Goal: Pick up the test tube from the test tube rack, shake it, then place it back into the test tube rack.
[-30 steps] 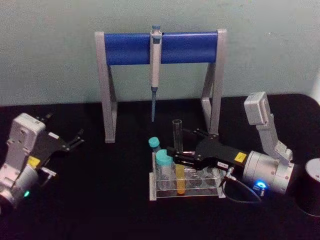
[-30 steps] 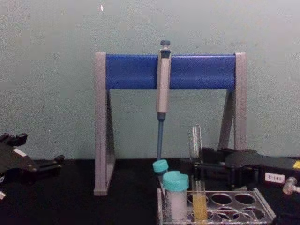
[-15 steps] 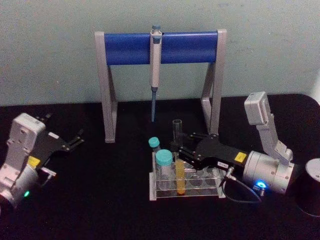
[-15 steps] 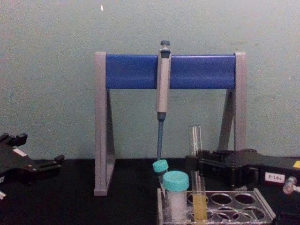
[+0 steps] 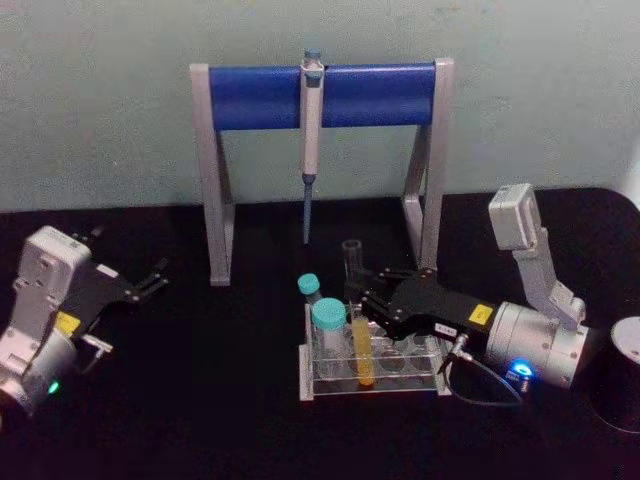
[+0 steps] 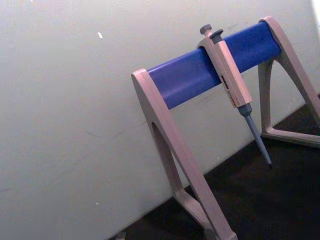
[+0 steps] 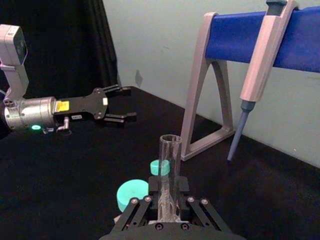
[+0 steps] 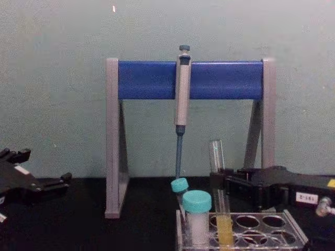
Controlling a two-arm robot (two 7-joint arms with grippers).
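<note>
Step in hand: while the right gripper (image 5: 362, 302) holds the test tube (image 5: 357, 330) at its upper glass, the tube stands in a front hole of the test tube rack (image 5: 428, 385), so this reads as either the grasp before the lift or the seating on return; I cannot tell which.
Right jaws: narrow, closed on the tube's upper part, above the yellow-orange liquid.
Left gripper (image 5: 150, 279): parked well apart on the worktop (image 5: 200, 400), jaws spread and empty.
Doing it well: keep the tube upright and move it straight along the hole's axis.
Watch: the teal-capped tube (image 5: 328, 325) just beside it.
</note>
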